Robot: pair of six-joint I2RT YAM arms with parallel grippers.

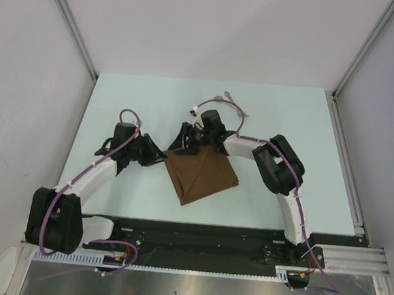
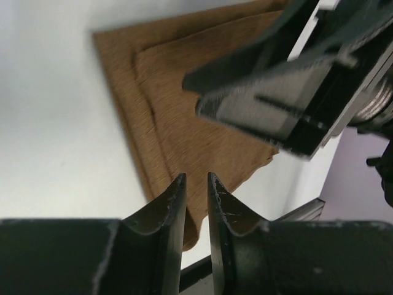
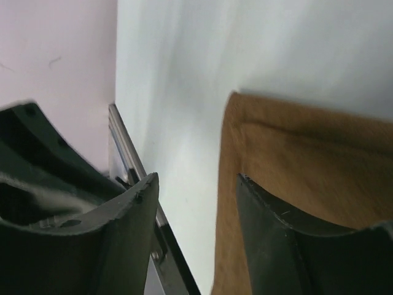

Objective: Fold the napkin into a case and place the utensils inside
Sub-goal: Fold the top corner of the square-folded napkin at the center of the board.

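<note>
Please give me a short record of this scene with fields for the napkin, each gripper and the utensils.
napkin: brown, folded, flat on the table
left gripper: at the napkin's left edge, jaws narrowly apart, nothing between them
right gripper: at the napkin's far edge, jaws wide open, holding nothing
utensils: on the table behind the napkin

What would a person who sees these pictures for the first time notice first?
The brown napkin draws the eye first: it lies folded in layers, turned like a diamond, in the middle of the pale table. Both black-and-white arms bend in toward it. The left tool is at its left corner, and the right tool, jaws apart, is at its far corner.
</note>
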